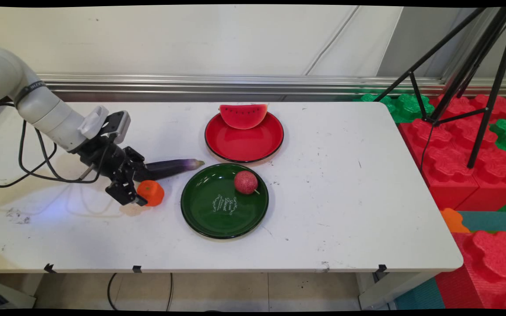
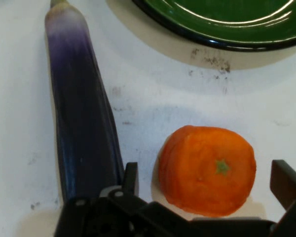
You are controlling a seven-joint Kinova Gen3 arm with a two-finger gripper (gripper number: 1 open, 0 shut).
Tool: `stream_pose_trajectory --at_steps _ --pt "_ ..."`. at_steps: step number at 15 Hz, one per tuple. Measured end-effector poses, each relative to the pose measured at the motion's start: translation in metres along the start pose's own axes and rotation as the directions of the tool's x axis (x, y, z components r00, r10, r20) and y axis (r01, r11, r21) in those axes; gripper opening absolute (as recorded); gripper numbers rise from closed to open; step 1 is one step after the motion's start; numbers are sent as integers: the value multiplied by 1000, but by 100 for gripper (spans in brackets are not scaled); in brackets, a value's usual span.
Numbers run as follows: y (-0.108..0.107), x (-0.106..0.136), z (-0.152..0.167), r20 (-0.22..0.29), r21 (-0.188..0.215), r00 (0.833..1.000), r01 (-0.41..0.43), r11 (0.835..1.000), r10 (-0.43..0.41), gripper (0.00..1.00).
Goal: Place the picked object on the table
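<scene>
An orange tangerine [image 1: 151,192] [image 2: 207,170] lies on the white table, left of the green plate. My gripper [image 1: 135,193] [image 2: 207,180] is low over it and open, one finger on each side of the fruit with a small gap on both sides. A long purple eggplant [image 1: 173,168] [image 2: 81,128] lies just beyond the left finger, touching or nearly touching it. The green plate [image 1: 211,215] [image 2: 227,24] holds a red round fruit [image 1: 246,182].
A red plate [image 1: 244,147] with a watermelon slice [image 1: 243,116] stands behind the green one. Black cables [image 1: 37,162] hang from the arm at the left. A black tripod [image 1: 468,79] and red and green foam blocks [image 1: 455,158] stand right of the table.
</scene>
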Motion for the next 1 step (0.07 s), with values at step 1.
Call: stream_pose_trajectory --at_steps 1 --pt "0 0 -1 -2 -1 1000 1 1000 -1 100"
